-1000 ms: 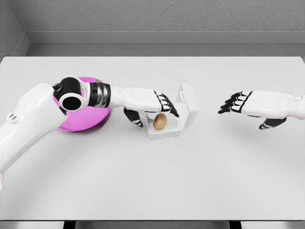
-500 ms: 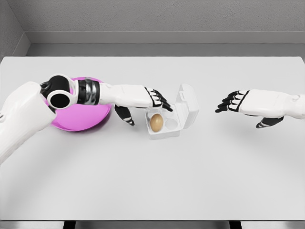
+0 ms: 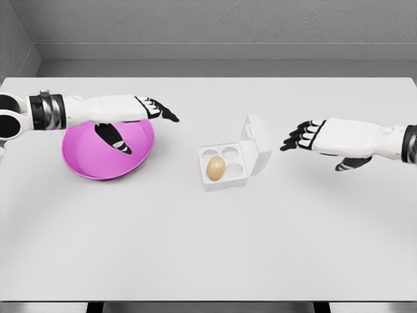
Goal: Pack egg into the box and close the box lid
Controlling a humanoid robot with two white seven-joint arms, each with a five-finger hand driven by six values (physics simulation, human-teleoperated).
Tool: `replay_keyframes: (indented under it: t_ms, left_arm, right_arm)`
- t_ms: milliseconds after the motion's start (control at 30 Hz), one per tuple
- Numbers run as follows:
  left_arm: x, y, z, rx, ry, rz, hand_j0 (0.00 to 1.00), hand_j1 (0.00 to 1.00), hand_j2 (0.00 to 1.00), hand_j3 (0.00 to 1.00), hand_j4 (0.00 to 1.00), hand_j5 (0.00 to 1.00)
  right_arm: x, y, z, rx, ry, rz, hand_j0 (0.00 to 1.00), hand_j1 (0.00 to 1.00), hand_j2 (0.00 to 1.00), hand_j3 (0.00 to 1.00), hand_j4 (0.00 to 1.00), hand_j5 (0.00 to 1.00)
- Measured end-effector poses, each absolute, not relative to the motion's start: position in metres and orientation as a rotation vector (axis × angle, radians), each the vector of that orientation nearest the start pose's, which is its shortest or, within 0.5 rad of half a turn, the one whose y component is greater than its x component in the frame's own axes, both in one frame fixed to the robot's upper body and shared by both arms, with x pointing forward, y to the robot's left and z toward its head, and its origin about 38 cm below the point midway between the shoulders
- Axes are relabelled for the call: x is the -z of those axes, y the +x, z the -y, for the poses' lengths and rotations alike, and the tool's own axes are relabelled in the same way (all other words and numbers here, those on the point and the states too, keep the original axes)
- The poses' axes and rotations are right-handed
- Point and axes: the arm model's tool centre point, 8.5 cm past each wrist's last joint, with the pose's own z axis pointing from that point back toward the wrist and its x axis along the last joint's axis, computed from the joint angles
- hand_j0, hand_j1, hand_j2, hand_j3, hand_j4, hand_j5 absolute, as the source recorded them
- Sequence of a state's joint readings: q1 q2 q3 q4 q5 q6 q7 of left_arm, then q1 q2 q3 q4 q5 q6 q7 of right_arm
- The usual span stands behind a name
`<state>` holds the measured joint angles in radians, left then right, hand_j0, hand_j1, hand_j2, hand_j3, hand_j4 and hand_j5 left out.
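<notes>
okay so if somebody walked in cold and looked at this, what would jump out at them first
Probably the bright pink bowl at the table's left, with the left hand open above it. Next, mid-table, the brown egg sitting in the white box, its lid up, and the right hand open nearby.

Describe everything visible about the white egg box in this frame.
The white egg box looks like smooth plastic. Its tray has four round cups; the brown egg sits in the front-left cup, the other three are empty. The hinged lid stands open, raised on the tray's right side. It rests on the white table; neither hand touches it.
</notes>
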<state>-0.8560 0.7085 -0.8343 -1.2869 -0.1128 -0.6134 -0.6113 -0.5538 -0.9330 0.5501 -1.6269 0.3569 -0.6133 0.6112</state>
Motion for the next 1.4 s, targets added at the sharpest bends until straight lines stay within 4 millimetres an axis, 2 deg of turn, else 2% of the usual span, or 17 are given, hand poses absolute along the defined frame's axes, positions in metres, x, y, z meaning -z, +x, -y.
replay_keyframes:
  t_ms: [100,267,533,867,1033,1100,1167,1233,1300,1400]
  left_arm:
    - [-0.225,0.467,-0.253,2.029,0.099,1.500,1.00,1.00,1.00,1.00,1.00,1.00]
    - [-0.225,0.466,-0.271,2.000,0.122,1.481,1.00,1.00,1.00,1.00,1.00,1.00]
    - [-0.230,0.468,-0.291,1.956,0.145,1.469,1.00,1.00,1.00,1.00,1.00,1.00]
    - [-0.230,0.467,-0.295,1.947,0.144,1.468,1.00,1.00,1.00,1.00,1.00,1.00]
    - [-0.230,0.467,-0.295,1.947,0.143,1.469,1.00,1.00,1.00,1.00,1.00,1.00]
    - [-0.230,0.467,-0.295,1.947,0.142,1.468,1.00,1.00,1.00,1.00,1.00,1.00]
    - [-0.229,0.466,-0.295,1.947,0.141,1.466,1.00,1.00,1.00,1.00,1.00,1.00]
    - [-0.229,0.466,-0.296,1.946,0.143,1.465,1.00,1.00,1.00,1.00,1.00,1.00]
    - [-0.229,0.467,-0.298,1.940,0.145,1.466,1.00,1.00,1.00,1.00,1.00,1.00]
    - [-0.227,0.470,-0.304,1.918,0.154,1.453,1.00,1.00,1.00,1.00,1.00,1.00]
  right_arm:
    - [-0.235,0.400,0.301,-2.247,-0.389,1.368,1.00,1.00,1.00,1.00,1.00,1.00]
    - [-0.234,0.403,0.288,-2.279,-0.386,1.375,1.00,1.00,1.00,1.00,1.00,1.00]
    - [-0.234,0.393,0.268,-2.341,-0.360,1.407,1.00,1.00,1.00,1.00,1.00,1.00]
    - [-0.241,0.383,0.250,-2.377,-0.344,1.469,1.00,1.00,1.00,1.00,1.00,1.00]
    - [-0.242,0.382,0.238,-2.388,-0.326,1.502,1.00,1.00,1.00,1.00,1.00,1.00]
    - [-0.248,0.385,0.236,-2.391,-0.342,1.517,1.00,1.00,1.00,1.00,1.00,1.00]
    - [-0.254,0.389,0.245,-2.352,-0.376,1.526,1.00,1.00,1.00,1.00,1.00,1.00]
    - [-0.260,0.400,0.271,-2.241,-0.403,1.528,1.00,1.00,1.00,1.00,1.00,1.00]
    - [-0.258,0.411,0.297,-2.121,-0.389,1.520,1.00,1.00,1.00,1.00,1.00,1.00]
    - [-0.261,0.418,0.312,-2.046,-0.391,1.526,1.00,1.00,1.00,1.00,1.00,1.00]
